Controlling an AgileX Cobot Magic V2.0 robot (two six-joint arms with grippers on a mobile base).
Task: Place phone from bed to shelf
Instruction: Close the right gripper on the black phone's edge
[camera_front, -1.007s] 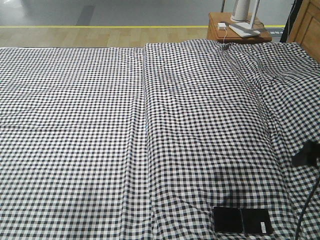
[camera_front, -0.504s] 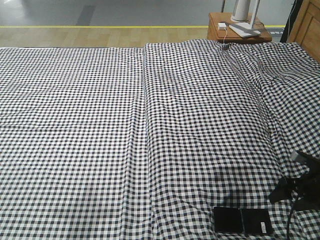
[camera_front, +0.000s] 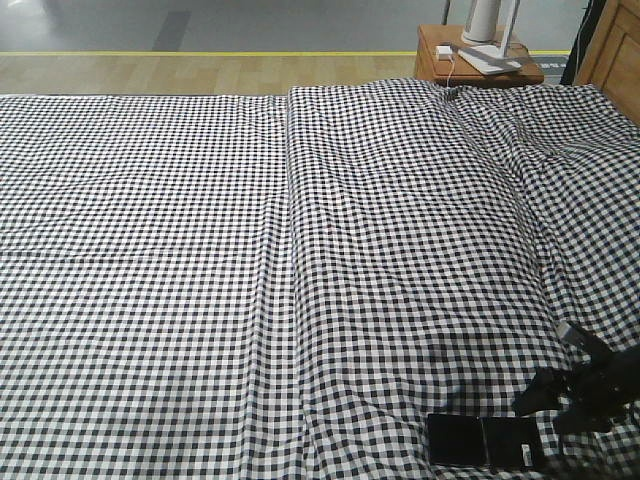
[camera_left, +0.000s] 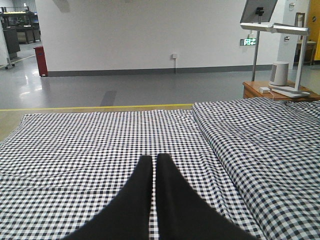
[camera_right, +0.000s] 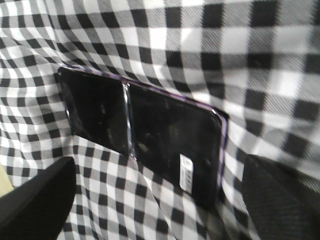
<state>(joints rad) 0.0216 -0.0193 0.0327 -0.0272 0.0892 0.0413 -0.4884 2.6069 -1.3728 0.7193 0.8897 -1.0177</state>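
Observation:
The phone (camera_front: 487, 441) lies flat on the bed (camera_front: 300, 280) near its front right corner. It is black and glossy, with a seam across its middle. The right wrist view shows the phone (camera_right: 145, 132) close up, with its pinkish rim and a white sticker. My right gripper (camera_front: 545, 412) hangs just right of the phone, low over the checked sheet. That gripper (camera_right: 157, 167) is open, one finger on each side of the phone's near end, with nothing held. My left gripper (camera_left: 154, 161) is shut and empty above the sheet (camera_left: 100, 145). The shelf is out of view.
An orange-brown nightstand (camera_front: 440, 62) with a white lamp base (camera_front: 482, 35) stands beyond the bed's far right corner. A wooden panel (camera_front: 615, 50) rises at the far right; I cannot tell what it belongs to. Wood floor (camera_front: 200, 72) runs behind the bed.
My right gripper has come down from the right edge and moved left, from well above the phone to just beside it. The phone has not moved.

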